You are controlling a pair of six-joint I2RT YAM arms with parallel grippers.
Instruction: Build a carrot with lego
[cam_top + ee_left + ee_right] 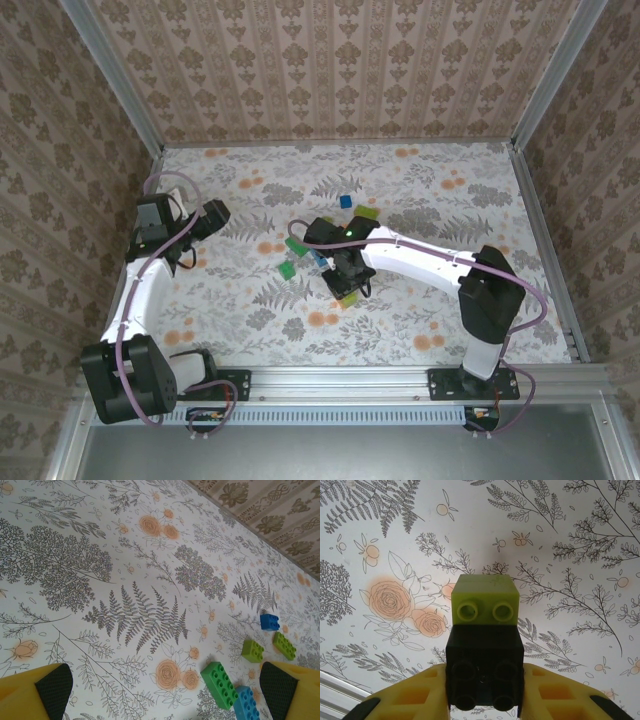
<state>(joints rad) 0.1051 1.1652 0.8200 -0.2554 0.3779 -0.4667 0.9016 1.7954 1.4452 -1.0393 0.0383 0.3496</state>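
My right gripper (485,702) is shut on a black lego brick (484,655). A lime-green brick (485,597) is joined to that brick's far end, and the pair hangs a little above the flowered table. From above, that gripper (345,283) sits at mid-table with the lime brick (352,298) poking out. My left gripper (165,695) is open and holds nothing; it hovers at the table's left (220,214). Loose lego lies to its right: a green brick (219,684), a blue one (246,705) and a lime one (252,650). A finished carrot is out of view.
More loose bricks lie farther back: a blue one (346,200), a lime one (365,213) and green ones (287,270) left of the right gripper. Papered walls and a metal frame (540,250) enclose the table. The left and front parts show bare cloth.
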